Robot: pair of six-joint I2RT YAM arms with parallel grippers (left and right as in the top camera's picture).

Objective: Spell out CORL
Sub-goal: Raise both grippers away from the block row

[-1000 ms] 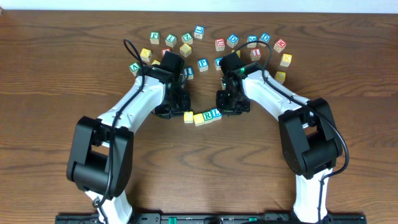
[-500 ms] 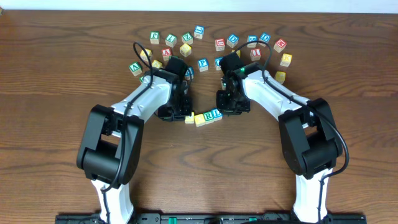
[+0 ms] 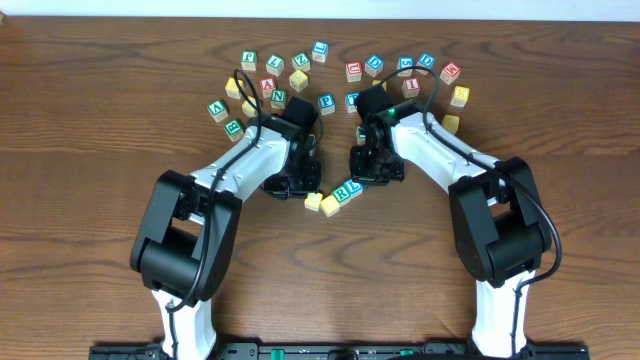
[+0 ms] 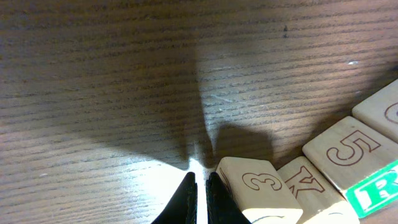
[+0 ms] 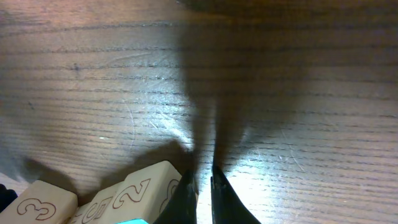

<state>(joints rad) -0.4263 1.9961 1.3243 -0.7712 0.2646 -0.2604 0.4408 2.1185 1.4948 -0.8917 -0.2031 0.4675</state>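
Observation:
Four small cubes lie in a slanted row between my arms in the overhead view. Two have plain yellowish tops [image 3: 313, 201] [image 3: 329, 206], then come the green R cube [image 3: 343, 192] and the blue L cube [image 3: 353, 185], rising to the right. My left gripper [image 4: 199, 186] is shut and empty, its right finger against the end cube, whose side shows a 3 [image 4: 255, 186]. A green R top [image 4: 373, 194] shows further along. My right gripper [image 5: 200, 182] is shut and empty at the other end, beside the cube whose side shows a 2 [image 5: 140, 190].
Several other letter cubes lie scattered in an arc behind both arms, from a green one [image 3: 217, 109] at the left to a yellow one [image 3: 459, 96] at the right. Both wrists hang low over the wooden table [image 3: 320, 280].
My left arm has swung right and pushed the two yellowish cubes toward the near edge, so the level row now slants. The right gripper's jaws have closed further.

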